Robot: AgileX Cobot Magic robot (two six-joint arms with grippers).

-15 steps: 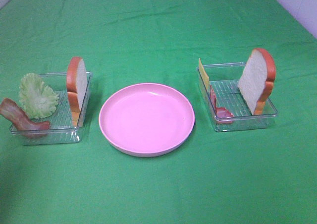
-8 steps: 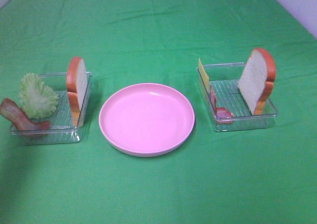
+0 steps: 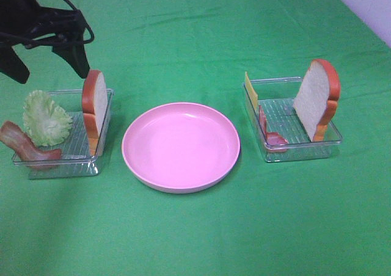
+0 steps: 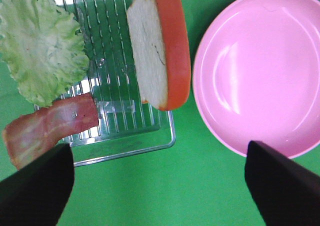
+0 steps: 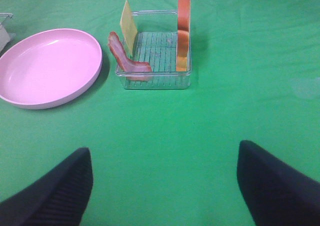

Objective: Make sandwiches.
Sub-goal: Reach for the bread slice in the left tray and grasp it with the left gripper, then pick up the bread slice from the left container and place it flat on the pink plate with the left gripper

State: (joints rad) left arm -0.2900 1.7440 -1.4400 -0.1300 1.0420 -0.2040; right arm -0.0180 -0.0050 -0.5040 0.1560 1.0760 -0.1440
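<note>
Both left claw (image 3: 52, 73) and right claw (image 5: 164, 148) gape empty. The desk (image 3: 195, 239) is draped green, with pale wall (image 3: 372, 1) at one corner.

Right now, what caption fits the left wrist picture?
Open left gripper above tray of bread, lettuce, bacon, beside pink plate.

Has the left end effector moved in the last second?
Yes. The left end effector, absent before, has come in from the upper left, over the left tray.
</note>
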